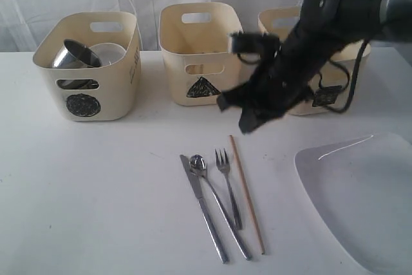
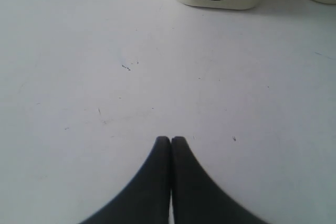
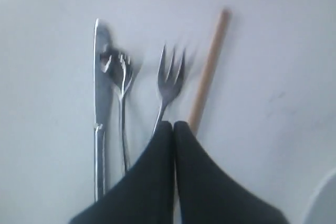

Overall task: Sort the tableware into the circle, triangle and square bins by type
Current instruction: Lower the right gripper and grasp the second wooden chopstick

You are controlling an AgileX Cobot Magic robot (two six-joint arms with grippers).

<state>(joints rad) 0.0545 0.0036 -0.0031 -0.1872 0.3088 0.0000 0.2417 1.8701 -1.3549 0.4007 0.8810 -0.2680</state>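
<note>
Outside, my right gripper (image 1: 250, 122) hangs above the steel knife (image 1: 203, 207), spoon (image 1: 197, 165), fork (image 1: 230, 188) and wooden chopstick (image 1: 246, 194); the large white rounded-square plate (image 1: 360, 204) lies near right. My left gripper (image 2: 171, 141), pressed together, faces bare white table (image 2: 79, 77). Right wrist: pressed together too, empty, above the fork.

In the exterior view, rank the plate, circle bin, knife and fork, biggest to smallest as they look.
1. Plate, then circle bin: the plate is cropped but still looks bigger.
2. Knife.
3. Fork.

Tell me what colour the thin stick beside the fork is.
Light wooden tan; the stick shows best in the exterior view.
</note>
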